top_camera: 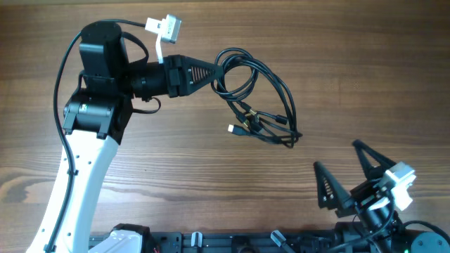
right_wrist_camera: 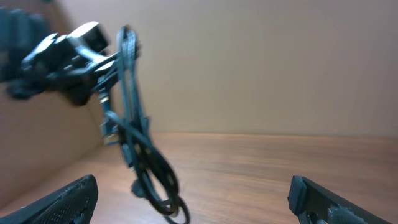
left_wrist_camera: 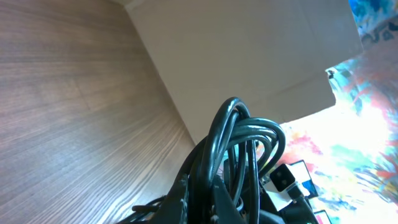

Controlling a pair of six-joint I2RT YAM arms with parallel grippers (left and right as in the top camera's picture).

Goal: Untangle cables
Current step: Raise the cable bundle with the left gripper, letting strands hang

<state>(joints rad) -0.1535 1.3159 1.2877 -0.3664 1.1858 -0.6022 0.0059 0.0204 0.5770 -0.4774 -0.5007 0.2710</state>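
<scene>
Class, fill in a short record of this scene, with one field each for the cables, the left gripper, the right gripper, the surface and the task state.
cables: black cables, one tangled bundle of loops and plug ends
left gripper: left gripper shut on the cables at one end of the loops
right gripper: right gripper open, apart from the cables, holding nothing
surface: wooden table
task state: cables not yet separated

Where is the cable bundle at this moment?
In the overhead view the cables are centre-top, hanging from the shut jaws of the left gripper. Their loose plug ends trail toward the open right gripper at lower right.
</scene>
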